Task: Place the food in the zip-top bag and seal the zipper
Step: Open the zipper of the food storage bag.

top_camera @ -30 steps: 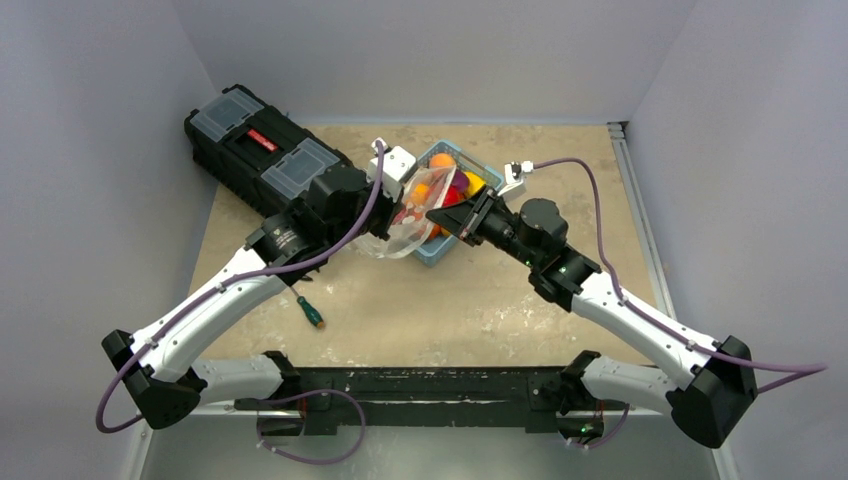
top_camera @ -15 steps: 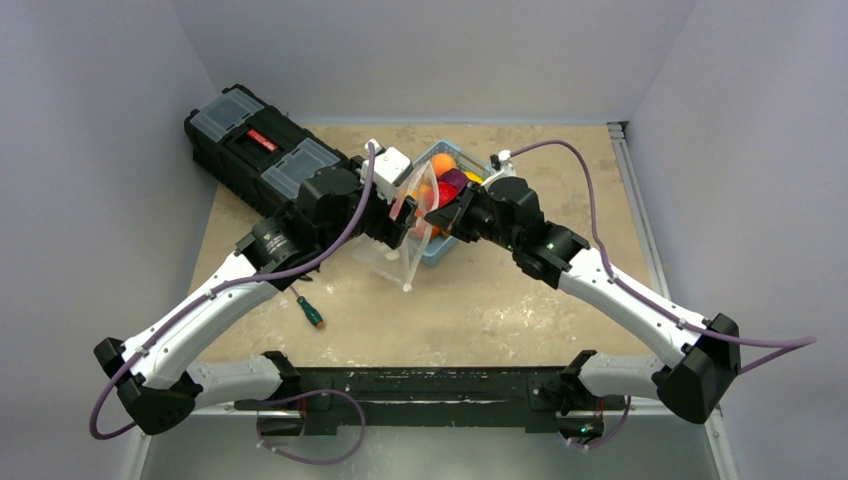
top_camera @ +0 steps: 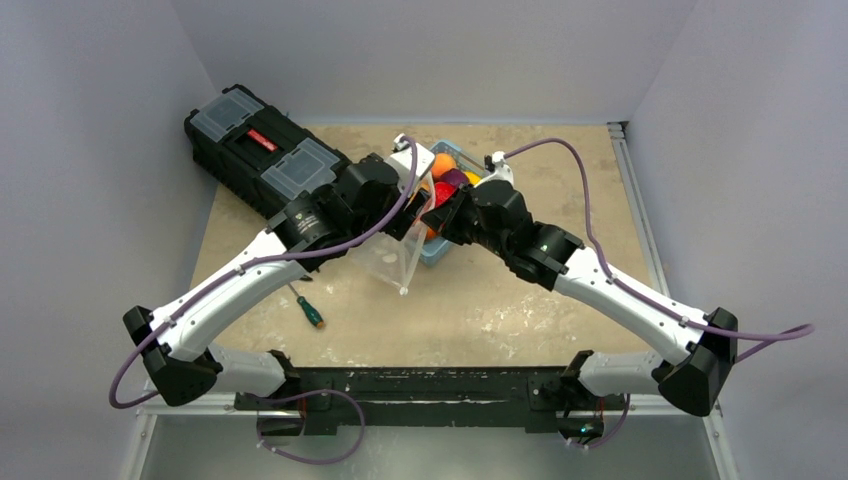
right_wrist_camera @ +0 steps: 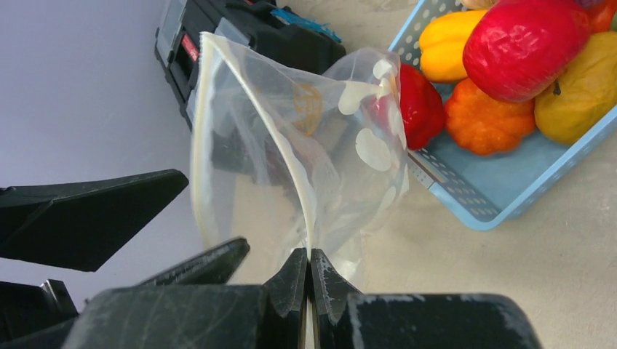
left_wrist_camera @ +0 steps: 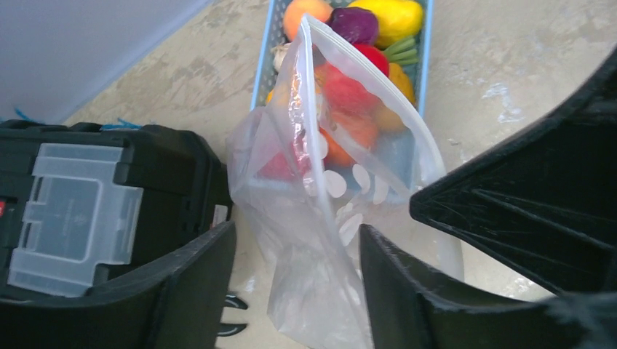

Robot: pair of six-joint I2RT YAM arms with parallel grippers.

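Our right end effector (right_wrist_camera: pixel 308 256) clamps the clear crinkly zip-top bag (right_wrist_camera: pixel 291 145) mid-frame, our left end effector (left_wrist_camera: pixel 297 231) gapes around it, colourful toy food (right_wrist_camera: pixel 524 43) lying in the light blue perforated basket (right_wrist_camera: pixel 466 211) at upper right.

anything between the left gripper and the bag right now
Nothing visible does. The zip-top bag hangs right between the open fingers of the left gripper, its edge pinched by the shut right gripper. The food sits in the light blue basket beyond it.
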